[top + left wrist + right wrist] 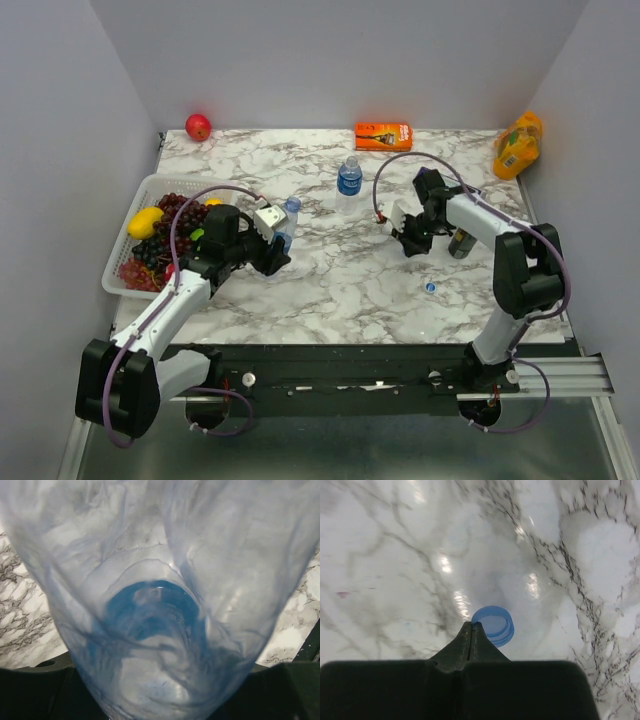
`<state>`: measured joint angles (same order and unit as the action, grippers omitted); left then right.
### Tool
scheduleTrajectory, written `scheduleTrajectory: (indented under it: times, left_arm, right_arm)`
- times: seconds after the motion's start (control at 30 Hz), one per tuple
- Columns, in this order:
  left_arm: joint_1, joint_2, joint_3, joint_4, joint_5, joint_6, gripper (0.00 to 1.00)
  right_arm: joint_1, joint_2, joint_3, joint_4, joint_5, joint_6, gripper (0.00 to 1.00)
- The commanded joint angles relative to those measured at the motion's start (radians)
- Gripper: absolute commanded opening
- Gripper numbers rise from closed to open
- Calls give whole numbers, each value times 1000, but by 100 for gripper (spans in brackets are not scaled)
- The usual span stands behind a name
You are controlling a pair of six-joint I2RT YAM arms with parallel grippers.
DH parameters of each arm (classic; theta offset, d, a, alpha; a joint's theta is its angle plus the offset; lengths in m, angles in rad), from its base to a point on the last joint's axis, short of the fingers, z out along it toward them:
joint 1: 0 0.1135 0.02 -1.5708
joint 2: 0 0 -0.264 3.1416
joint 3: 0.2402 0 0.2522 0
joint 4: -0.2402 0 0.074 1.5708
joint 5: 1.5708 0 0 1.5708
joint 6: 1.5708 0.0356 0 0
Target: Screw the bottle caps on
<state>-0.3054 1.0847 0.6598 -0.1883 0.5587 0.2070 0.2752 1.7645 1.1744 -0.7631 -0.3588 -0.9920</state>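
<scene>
Nearest, on the white marble-patterned worktop (340, 290), a small round blue plastic screw cap (430, 287) lies loose, right of the middle. Just beyond it hangs the right hand (412, 248), fingers pressed together. Its wrist view shows the closed tips (471, 626) with a blue cap (495, 622) just past them, open side up; whether it is the loose one, and whether they touch it, I cannot tell. A dark metal can (462, 243) stands beside that arm. To the left, the left hand (280, 250) is closed partway around a small clear plastic water bottle with a blue label (290, 212), which fills its wrist view (160, 580); I cannot make out whether its neck carries a cap. Left of it sits a white slatted basket (118, 262) of dark grapes (165, 235) and a yellow lemon (146, 221). Farther back, a second clear bottle (349, 177) stands upright alone; its top looks blue, so it may already be capped. Along the far edge lie a red apple (198, 127), an orange packet (383, 135) and an orange-yellow pouch (518, 145). By my judgement at least one cap is left to pick up and screw on, probably onto the held bottle. No brand or writing is legible on any label or packet.
</scene>
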Motion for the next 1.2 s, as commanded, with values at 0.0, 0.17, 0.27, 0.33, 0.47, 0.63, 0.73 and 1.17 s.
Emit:
scheduleTrajectory:
  times: [0.0, 0.17, 0.27, 0.33, 0.47, 0.63, 0.73, 1.17]
  left_arm:
    - [-38, -8, -38, 114, 10, -92, 0]
    - [-81, 27, -28, 214, -38, -228, 0]
    - [-90, 47, -22, 260, -46, -314, 0]
    - [-93, 55, -37, 303, -30, -348, 0]
    - [-115, 81, -55, 322, -6, -376, 0]
    - [-130, 73, -100, 332, -16, -380, 0]
    - [-133, 51, -132, 329, -32, -408, 0]
    - [-136, 21, -183, 349, -57, -436, 0]
  right_arm:
    - [-1, -85, 126, -308, -447, -43, 1]
    - [1, -77, 192, -505, -770, -83, 3]
    - [15, -83, 169, -554, -919, -86, 4]
    - [27, -47, 148, -605, -982, -120, 4]
    - [53, 122, 136, -763, -1043, -235, 6]
    - [79, 272, 84, -763, -1131, -255, 6]
    - [91, 312, 61, -763, -1183, -293, 7]
    - [168, 486, 60, -763, -1217, -241, 8]
